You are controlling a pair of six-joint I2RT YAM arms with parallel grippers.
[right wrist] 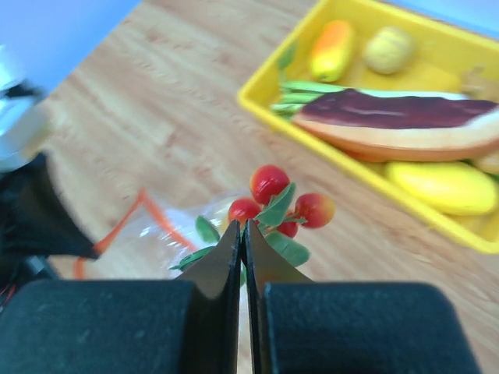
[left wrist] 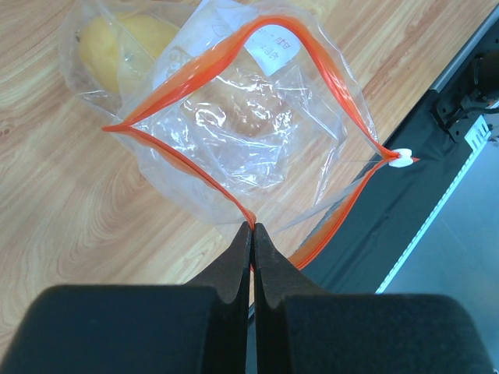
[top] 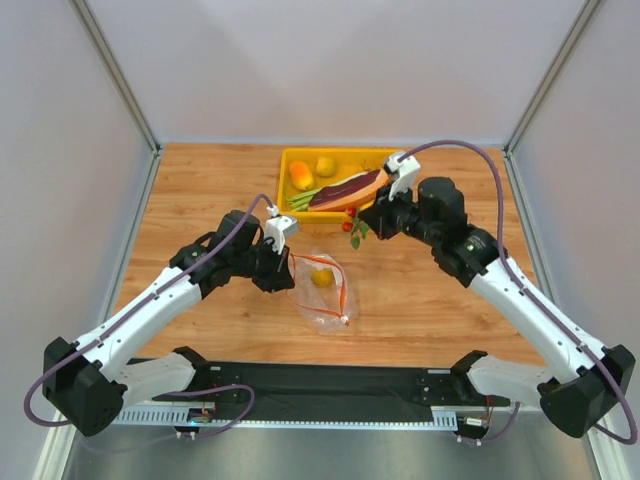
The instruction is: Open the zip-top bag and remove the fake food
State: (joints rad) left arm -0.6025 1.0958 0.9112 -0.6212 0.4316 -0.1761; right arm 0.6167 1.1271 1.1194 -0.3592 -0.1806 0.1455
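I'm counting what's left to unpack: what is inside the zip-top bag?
One yellow fruit shows through the open zip-top bag. Its crinkled, glaring plastic could hide small bits beneath the folds; that cannot be told.

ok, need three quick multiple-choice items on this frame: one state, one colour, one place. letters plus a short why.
1. The mouth of the zip-top bag is:
A zipped shut
B open
C taped over

2. Its zip strip is:
A blue
B green
C red-orange

3. The meat slice lies:
A in the yellow tray
B inside the bag
C on the bare table

Answers:
1 B: the strip gapes in a wide loop, with the left gripper shut on one side of it.
2 C: the strip shows red-orange all the way round in the left wrist view.
3 A: the slice lies across the tray, apart from the bag.
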